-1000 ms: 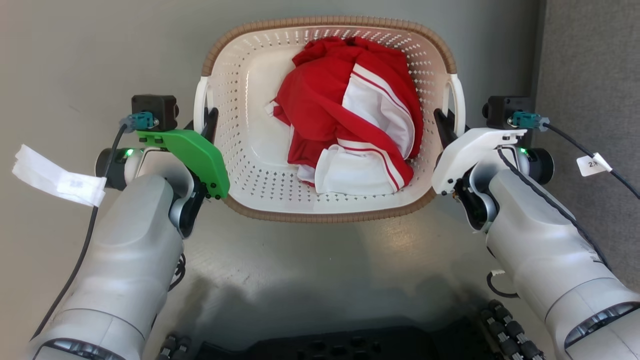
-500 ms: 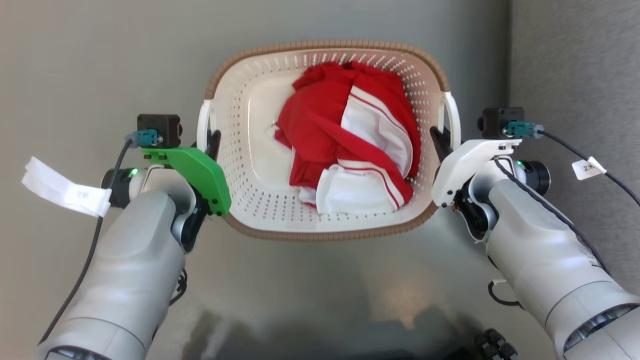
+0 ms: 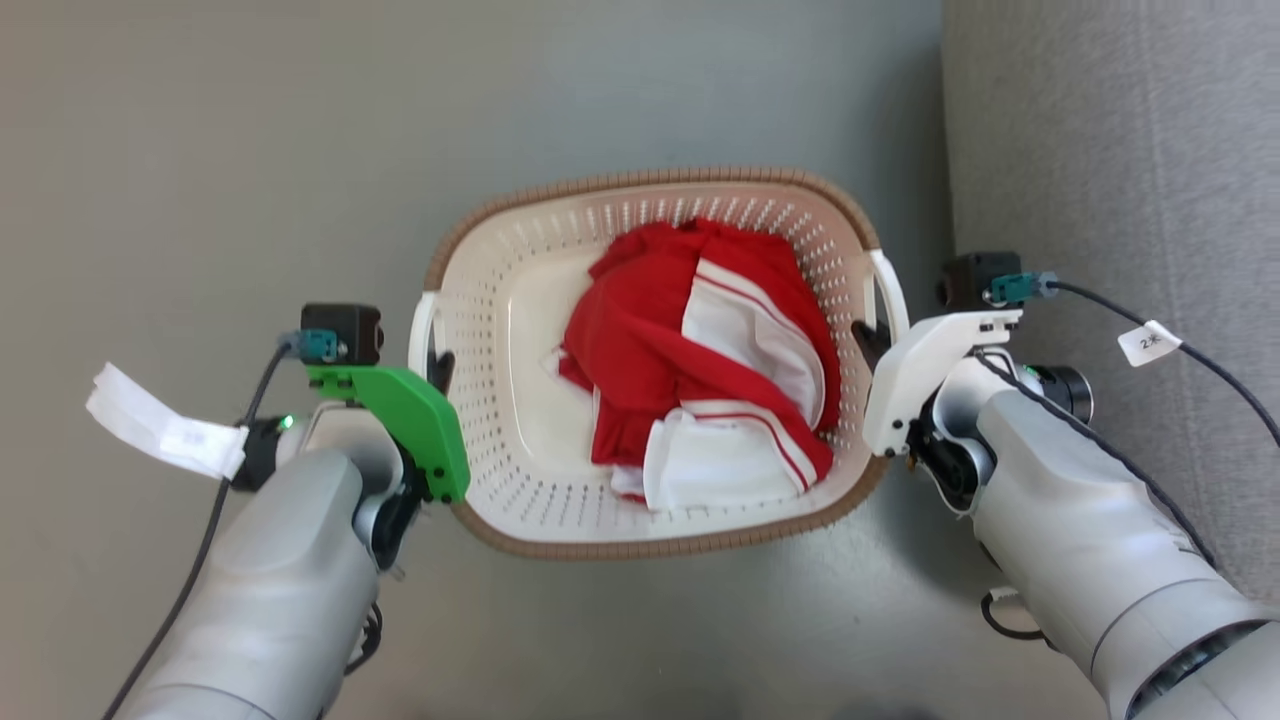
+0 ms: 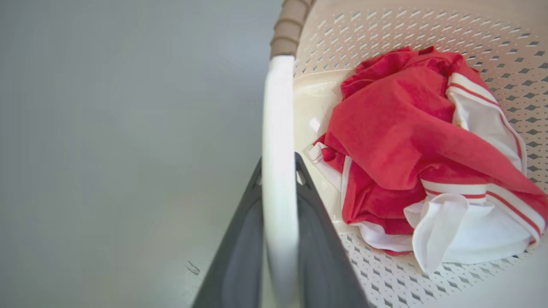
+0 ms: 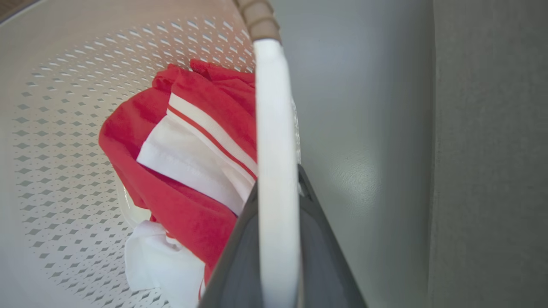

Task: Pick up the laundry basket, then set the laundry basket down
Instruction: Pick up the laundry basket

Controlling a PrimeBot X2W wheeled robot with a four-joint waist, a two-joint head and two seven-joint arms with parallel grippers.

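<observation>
The laundry basket (image 3: 650,546) is cream-white and perforated, with a brown woven-look rim, and it holds crumpled red and white clothing (image 3: 700,370). My left gripper (image 3: 438,365) is shut on the basket's white left handle (image 4: 278,128), one dark finger on each side of the bar. My right gripper (image 3: 868,335) is shut on the white right handle (image 5: 274,107) the same way. In the wrist views the left gripper (image 4: 278,160) and the right gripper (image 5: 278,175) each pinch their handle bar. The basket's underside is clear of the floor.
Smooth grey floor (image 3: 250,150) lies around the basket. A grey textured sofa (image 3: 1100,150) starts just right of it. A white paper tag (image 3: 165,432) hangs from the left wrist cable and a small tag (image 3: 1150,343) from the right one.
The whole head picture has shifted, so the camera moved. Basket and grippers now sit lower in the picture and look smaller, and the dark robot base has left the bottom edge. Both grips are unchanged.
</observation>
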